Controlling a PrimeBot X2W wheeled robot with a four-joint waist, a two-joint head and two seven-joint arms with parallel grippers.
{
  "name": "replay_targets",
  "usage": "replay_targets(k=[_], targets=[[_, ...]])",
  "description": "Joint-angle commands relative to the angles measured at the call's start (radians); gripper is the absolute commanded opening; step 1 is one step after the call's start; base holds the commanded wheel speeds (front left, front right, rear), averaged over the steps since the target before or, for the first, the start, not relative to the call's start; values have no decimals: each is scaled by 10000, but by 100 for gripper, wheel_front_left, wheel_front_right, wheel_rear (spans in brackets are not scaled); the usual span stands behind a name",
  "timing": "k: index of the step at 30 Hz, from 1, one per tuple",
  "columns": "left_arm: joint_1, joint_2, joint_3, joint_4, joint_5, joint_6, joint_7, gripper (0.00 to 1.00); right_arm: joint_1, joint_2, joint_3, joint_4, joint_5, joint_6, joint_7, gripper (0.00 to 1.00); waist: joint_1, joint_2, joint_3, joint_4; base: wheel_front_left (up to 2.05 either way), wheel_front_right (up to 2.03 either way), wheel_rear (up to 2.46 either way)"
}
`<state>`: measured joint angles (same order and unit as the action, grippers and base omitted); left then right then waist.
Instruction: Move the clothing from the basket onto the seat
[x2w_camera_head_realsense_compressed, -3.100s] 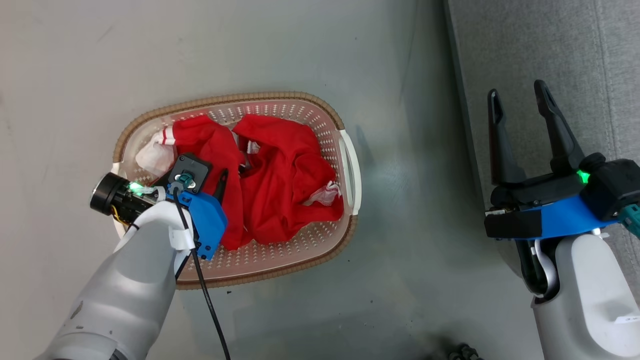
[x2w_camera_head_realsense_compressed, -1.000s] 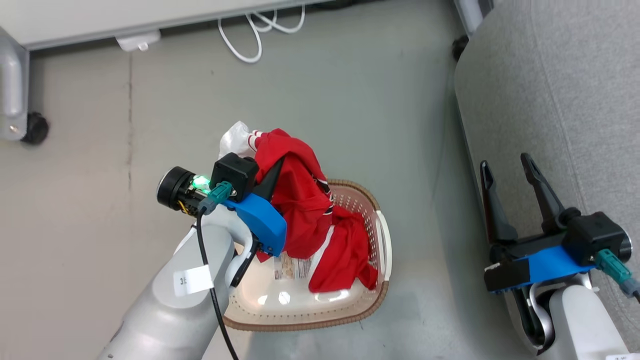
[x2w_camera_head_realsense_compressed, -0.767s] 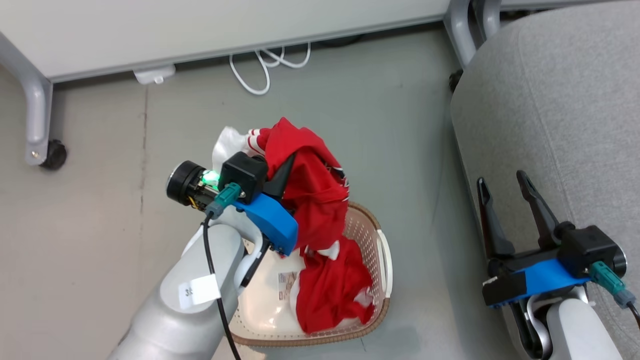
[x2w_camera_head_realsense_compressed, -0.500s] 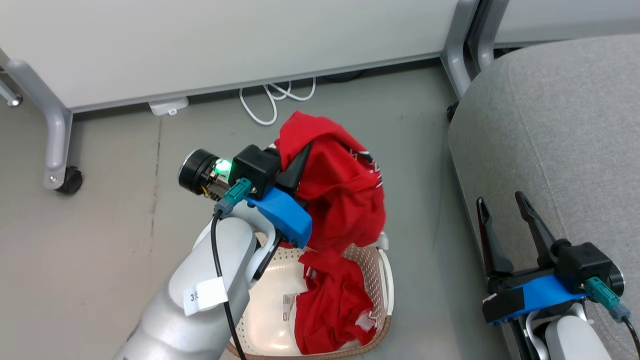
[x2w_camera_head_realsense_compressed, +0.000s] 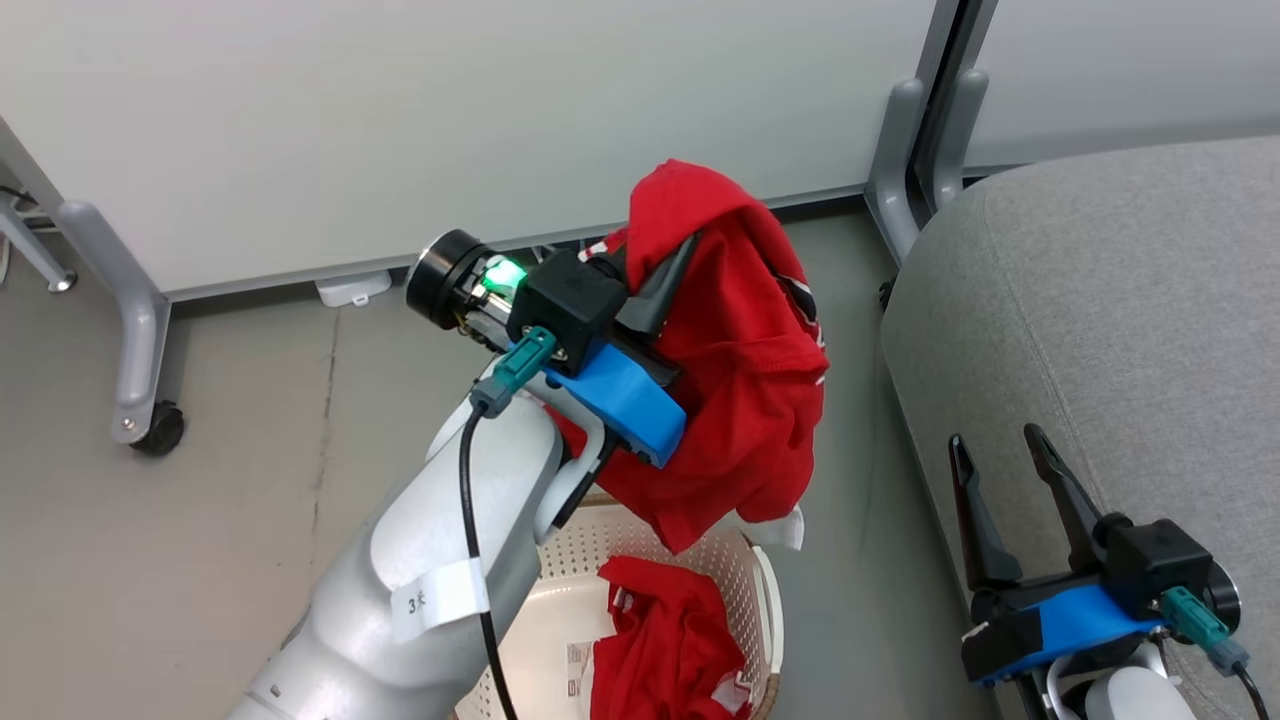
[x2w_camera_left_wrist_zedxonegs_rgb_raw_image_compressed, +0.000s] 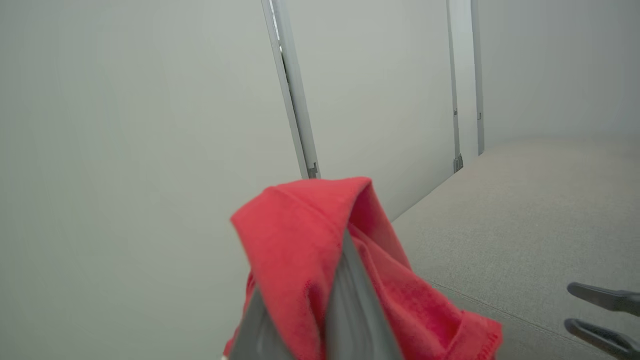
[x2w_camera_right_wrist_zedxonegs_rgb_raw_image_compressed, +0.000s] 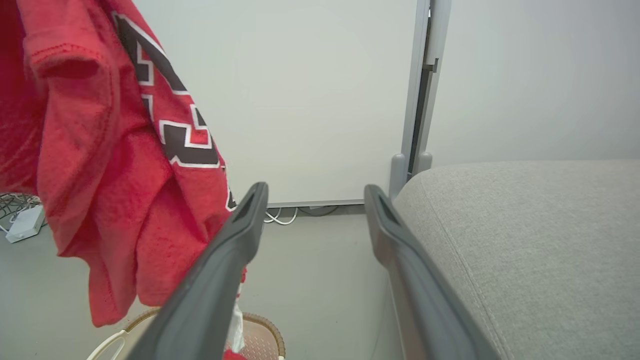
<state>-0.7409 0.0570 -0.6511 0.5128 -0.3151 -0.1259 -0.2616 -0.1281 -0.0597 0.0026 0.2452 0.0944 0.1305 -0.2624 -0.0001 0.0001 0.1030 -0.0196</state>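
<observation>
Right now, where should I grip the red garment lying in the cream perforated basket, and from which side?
Grip a raised crumpled fold of the bright red fabric garment, coming straight down from above: it lies bunched low inside the cream-white perforated plastic basket, whose walls likely block a sideways approach.

Shows bright red on the jersey (x2w_camera_head_realsense_compressed: 750, 400), its numbers (x2w_camera_right_wrist_zedxonegs_rgb_raw_image_compressed: 175, 135) black with white outlines. Reads cream, perforated and brown-rimmed for the basket (x2w_camera_head_realsense_compressed: 580, 540) at six o'clock, plain grey for the seat (x2w_camera_head_realsense_compressed: 1100, 300) at three o'clock.

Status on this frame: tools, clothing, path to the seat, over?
Left tool shut on bright red fabric jersey, hanging above oval cream perforated basket. Right tool open, empty, beside grey upholstered seat. Second red garment lies in basket. Path to seat clear.
</observation>
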Motion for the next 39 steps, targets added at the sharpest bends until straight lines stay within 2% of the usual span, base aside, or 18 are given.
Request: replay_targets(k=[1,19,32,39], targets=[[-82,-11,-1,-70,27,-72,-51,0,184,43,-19,36,-60,5,-38,100,1,-1,-73,-18,0,0,0],[102,33,-291,-271,-151,-48,-51,0,108,95,187,-165,-72,5,-38,100,1,-1,-302,-18,0,0,0],[-47,43,-262,-270,-97,-49,-51,0,-1276,-296,1750,-752,-98,5,-38,100,1,-1,-132,41,0,0,0],[-199,0,-371,-332,-82,-50,-51,0,-2289,-426,2668,-653,0,5,-38,100,1,-1,50,181,0,0,0]])
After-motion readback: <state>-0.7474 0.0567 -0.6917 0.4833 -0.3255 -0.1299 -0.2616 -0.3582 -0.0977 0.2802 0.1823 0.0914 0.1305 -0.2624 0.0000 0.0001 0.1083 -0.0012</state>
